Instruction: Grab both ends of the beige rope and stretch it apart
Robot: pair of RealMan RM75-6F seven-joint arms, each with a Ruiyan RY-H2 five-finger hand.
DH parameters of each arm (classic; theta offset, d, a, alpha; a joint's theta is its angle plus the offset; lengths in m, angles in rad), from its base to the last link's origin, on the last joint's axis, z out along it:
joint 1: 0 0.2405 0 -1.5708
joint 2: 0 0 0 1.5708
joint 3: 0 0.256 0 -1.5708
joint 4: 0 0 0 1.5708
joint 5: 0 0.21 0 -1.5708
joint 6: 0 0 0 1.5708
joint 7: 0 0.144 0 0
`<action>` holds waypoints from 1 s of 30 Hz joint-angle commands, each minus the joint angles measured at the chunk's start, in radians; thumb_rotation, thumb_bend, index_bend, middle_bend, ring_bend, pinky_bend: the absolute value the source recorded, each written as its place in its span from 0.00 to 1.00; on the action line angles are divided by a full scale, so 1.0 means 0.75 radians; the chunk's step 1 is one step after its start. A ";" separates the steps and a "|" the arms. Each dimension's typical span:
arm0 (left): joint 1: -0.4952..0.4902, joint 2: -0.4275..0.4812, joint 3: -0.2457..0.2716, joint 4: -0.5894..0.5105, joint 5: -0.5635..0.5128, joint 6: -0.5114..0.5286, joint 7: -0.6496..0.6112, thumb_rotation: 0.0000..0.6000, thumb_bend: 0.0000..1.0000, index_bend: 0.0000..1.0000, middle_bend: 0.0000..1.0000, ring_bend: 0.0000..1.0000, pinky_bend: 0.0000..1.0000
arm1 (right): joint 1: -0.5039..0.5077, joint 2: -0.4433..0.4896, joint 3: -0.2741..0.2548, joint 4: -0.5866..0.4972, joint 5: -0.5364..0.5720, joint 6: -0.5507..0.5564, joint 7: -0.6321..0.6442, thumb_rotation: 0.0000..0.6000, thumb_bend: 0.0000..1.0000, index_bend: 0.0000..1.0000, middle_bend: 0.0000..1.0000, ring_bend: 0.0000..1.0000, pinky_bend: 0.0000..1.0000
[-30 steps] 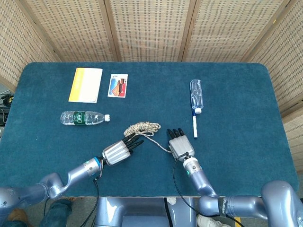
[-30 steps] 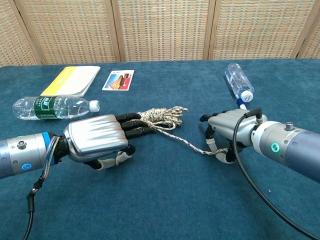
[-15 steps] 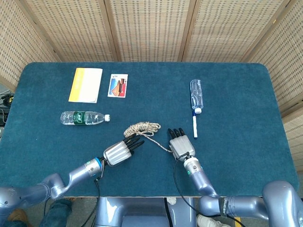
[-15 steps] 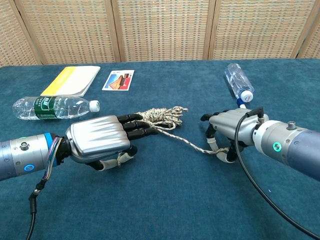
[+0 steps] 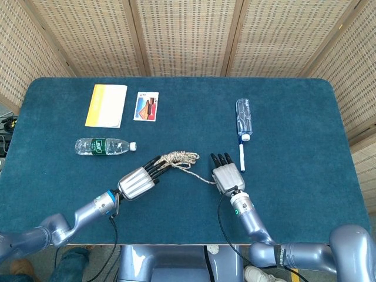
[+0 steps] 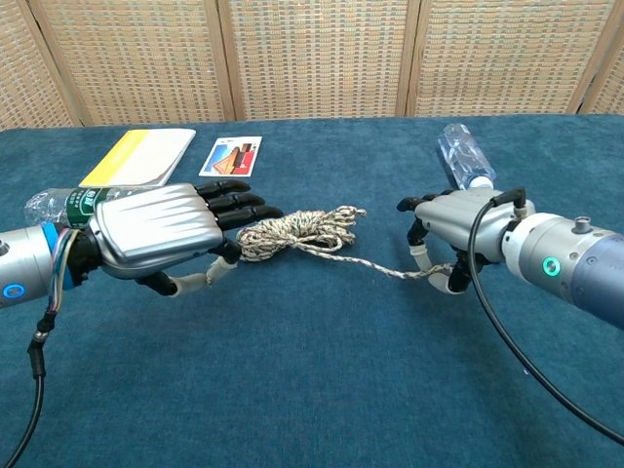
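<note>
Rope (image 5: 176, 158) is what your next pull turns on, and it lies between your two hands on the blue desk (image 5: 294, 194), its long line running left to right. The bundled coil sits toward the left, and a single strand trails from it down to the right.

Start at the left. Your left hand (image 5: 137, 181) lies palm down just beside the coil, with its dark fingers (image 6: 234, 207) stretched out flat toward the near end of the bundle. In the chest view the thumb meets the index finger just left of the coil, but you cannot tell from either view whether any loop or end of the rope is actually pinched. The hand looks mostly spread.

Move to the right. Your right hand (image 6: 450, 226) is curled over the far tail, and the strand runs straight into its closed fingers, lifted slightly off the desk. That end looks held.

So the right end seems secured, but the left end is uncertain. Make sure the left hand is pinching its end of the rope before you draw the hands apart along the rope's line.
</note>
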 commanded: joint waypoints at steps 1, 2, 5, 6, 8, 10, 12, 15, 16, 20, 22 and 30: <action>0.021 0.048 -0.002 -0.013 -0.014 0.028 -0.007 1.00 0.50 0.74 0.00 0.00 0.00 | -0.013 0.017 -0.002 0.007 -0.022 0.020 0.009 1.00 0.45 0.69 0.00 0.00 0.00; 0.029 0.067 -0.005 -0.012 -0.021 0.037 -0.010 1.00 0.50 0.74 0.00 0.00 0.00 | -0.018 0.024 -0.003 0.008 -0.030 0.027 0.013 1.00 0.46 0.69 0.00 0.00 0.00; 0.048 0.120 -0.007 -0.007 -0.034 0.060 -0.014 1.00 0.50 0.74 0.00 0.00 0.00 | -0.035 0.049 -0.002 0.007 -0.044 0.047 0.024 1.00 0.46 0.69 0.00 0.00 0.00; 0.056 0.140 -0.008 -0.004 -0.039 0.068 -0.018 1.00 0.50 0.74 0.00 0.00 0.00 | -0.042 0.061 -0.001 0.005 -0.048 0.053 0.028 1.00 0.46 0.69 0.00 0.00 0.00; 0.074 0.178 -0.013 0.010 -0.054 0.088 -0.021 1.00 0.50 0.74 0.00 0.00 0.00 | -0.058 0.085 0.002 0.008 -0.047 0.073 0.031 1.00 0.46 0.69 0.00 0.00 0.00; 0.096 0.205 -0.016 0.030 -0.066 0.116 -0.044 1.00 0.50 0.74 0.00 0.00 0.00 | -0.079 0.112 -0.002 0.013 -0.049 0.088 0.038 1.00 0.46 0.69 0.00 0.00 0.00; 0.105 0.211 -0.017 0.044 -0.070 0.124 -0.061 1.00 0.50 0.74 0.00 0.00 0.00 | -0.089 0.123 -0.004 0.018 -0.054 0.092 0.042 1.00 0.46 0.69 0.00 0.00 0.00; 0.123 0.219 -0.015 0.072 -0.078 0.136 -0.081 1.00 0.50 0.74 0.00 0.00 0.00 | -0.108 0.141 -0.012 0.032 -0.068 0.102 0.047 1.00 0.46 0.69 0.00 0.00 0.00; 0.128 0.223 -0.014 0.080 -0.079 0.141 -0.086 1.00 0.50 0.74 0.00 0.00 0.00 | -0.114 0.148 -0.016 0.037 -0.073 0.104 0.046 1.00 0.46 0.69 0.00 0.00 0.00; 0.159 0.251 -0.005 0.115 -0.080 0.171 -0.113 1.00 0.50 0.74 0.00 0.00 0.00 | -0.146 0.186 -0.030 0.064 -0.093 0.119 0.055 1.00 0.46 0.69 0.00 0.00 0.00; 0.170 0.260 -0.002 0.129 -0.081 0.181 -0.127 1.00 0.50 0.74 0.00 0.00 0.00 | -0.159 0.201 -0.028 0.072 -0.097 0.118 0.070 1.00 0.46 0.69 0.00 0.00 0.00; 0.214 0.265 0.006 0.185 -0.087 0.215 -0.188 1.00 0.50 0.74 0.00 0.00 0.00 | -0.208 0.254 -0.025 0.087 -0.106 0.109 0.106 1.00 0.46 0.69 0.00 0.00 0.00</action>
